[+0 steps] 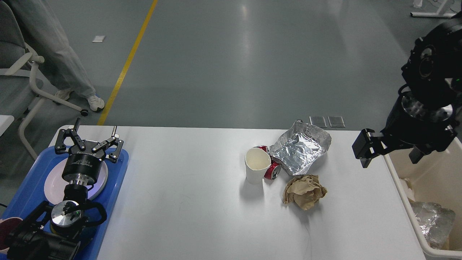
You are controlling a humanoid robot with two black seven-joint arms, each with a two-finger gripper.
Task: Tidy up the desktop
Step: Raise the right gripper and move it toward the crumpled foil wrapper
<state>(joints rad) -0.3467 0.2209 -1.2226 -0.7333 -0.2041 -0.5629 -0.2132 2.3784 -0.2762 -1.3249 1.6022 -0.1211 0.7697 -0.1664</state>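
The white desktop (187, 195) carries a cluster of rubbish right of centre: a white paper cup (257, 165) standing upright, a red can (272, 170) lying against it, a crumpled sheet of foil (302, 146) behind, and a ball of brown paper (305, 191) in front. My right gripper (390, 151) hangs open and empty above the desktop's right edge, right of the foil. At the far left, my left gripper (88, 140) stands open with nothing in it, over a white plate (54, 184) on the blue tray (117, 173).
A cream bin (400, 187) stands against the desktop's right end with crumpled foil (433, 222) inside. A person's legs and a chair are on the floor at the back left. Chair bases stand at the back right.
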